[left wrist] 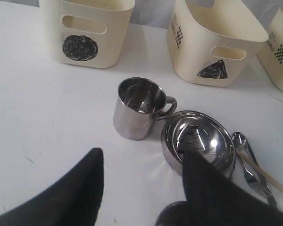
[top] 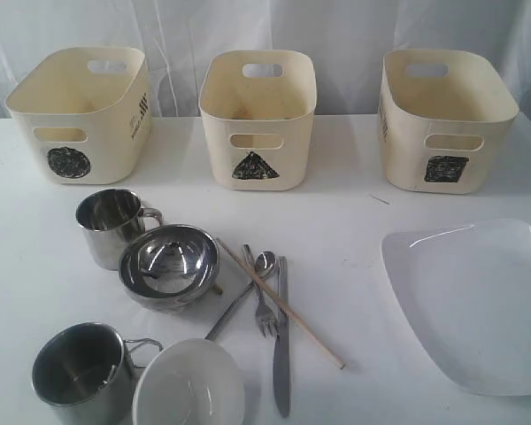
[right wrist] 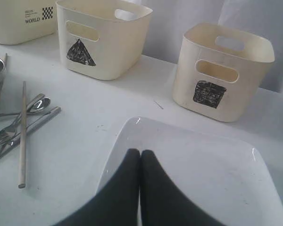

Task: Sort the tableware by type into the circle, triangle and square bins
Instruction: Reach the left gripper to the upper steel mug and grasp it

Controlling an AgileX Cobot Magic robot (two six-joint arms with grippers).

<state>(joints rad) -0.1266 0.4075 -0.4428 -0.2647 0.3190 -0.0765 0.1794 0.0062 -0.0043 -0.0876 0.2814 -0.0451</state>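
Nothing looks sorted yet, so the step in hand is judged to be a first pick. The triangle bin [top: 292, 159] stands in the middle of the back row.

To its left stands the circle bin [top: 106, 150]. In front of the triangle bin and to its left are the far mug [top: 111, 226] and, much nearer the camera, the near mug [top: 80, 376]. The left gripper [left wrist: 141, 151] hangs over this side with its fingers partly open and nothing between them. The far mug lies ahead of it and the steel bowl [top: 168, 266] is under one finger.

The far mug's handle points at the steel bowl and sits just beside its rim. A clean grasp would therefore pinch the mug wall on the side away from the handle, one finger inside and one outside. Polished steel will likely slip, so the grip should be deep. The small white bowl [top: 188, 385] sits beside the near mug.

Straight in front of the triangle bin lies the cutlery. The spoon [top: 264, 262] and fork [top: 265, 320] are crossed by a chopstick [top: 280, 303], with the knife [top: 281, 354] alongside. The chopstick should be lifted first.

In front and to the right lies the large white plate [top: 478, 301]. The right gripper [right wrist: 140, 151] is over it with its fingers pressed together and holding nothing. It does not touch the plate. It would have to open and catch the plate's rim.

Right of the triangle bin stands the square bin [top: 407, 168].
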